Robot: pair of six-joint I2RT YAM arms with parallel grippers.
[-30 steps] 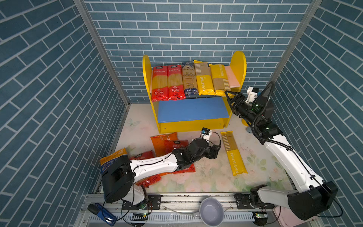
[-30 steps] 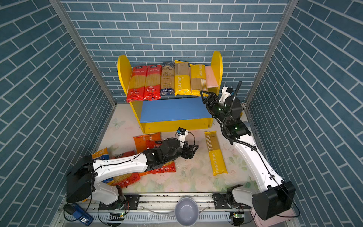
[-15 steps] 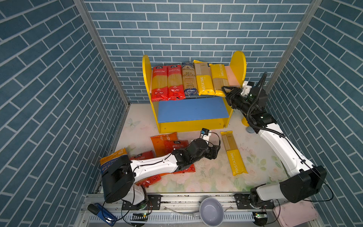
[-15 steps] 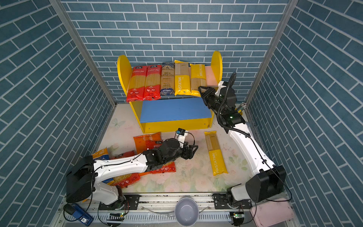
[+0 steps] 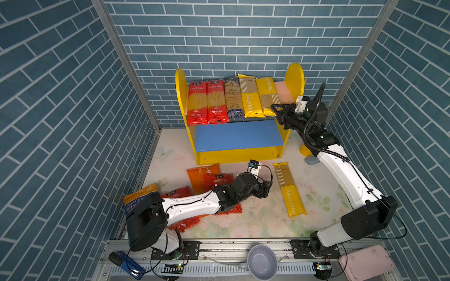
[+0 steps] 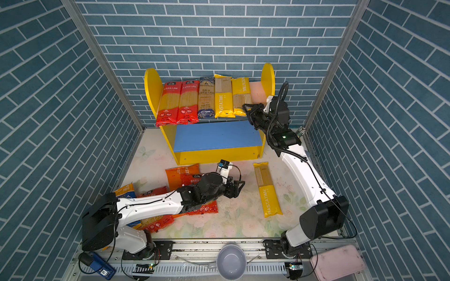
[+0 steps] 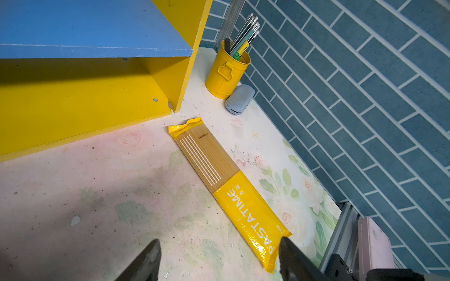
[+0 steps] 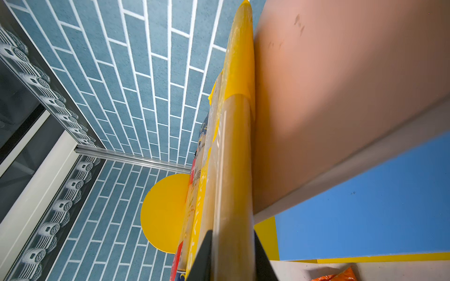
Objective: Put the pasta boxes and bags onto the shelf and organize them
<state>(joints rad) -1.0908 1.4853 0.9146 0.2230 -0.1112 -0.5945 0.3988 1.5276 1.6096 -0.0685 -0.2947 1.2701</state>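
Shelf: a small yellow-sided shelf [image 5: 294,77] stands against the back brick wall, its pink upper board [image 5: 285,93] carrying five long spaghetti packs side by side, its blue lower board [image 5: 237,136] bare in both top views.
Row on top: two red packs [image 5: 208,102], one dark-blue pack [image 5: 233,98], then two yellow packs, the outermost yellow pack [image 5: 266,96] nearest the bare end of the pink board.
Right claw: the right gripper [image 5: 277,110] is clenched on the front end of that outermost yellow pack; the wrist view shows its two dark fingers [image 8: 202,258] pressed on either side of it.
Left claw: the left gripper [image 5: 266,187] hangs low over the floral table [image 5: 255,219], released, fingers spread and holding nothing.
On the table: one more yellow spaghetti pack [image 5: 288,188] lies flat just beside the left gripper, in front of the shelf's right corner.
Bags: orange and red short-pasta bags [image 5: 207,174] lie partly under the left arm; a blue-orange bag [image 5: 140,198] sits by the arm's base.
Corner: a yellow pen cup [image 7: 225,70] stands beside the shelf.
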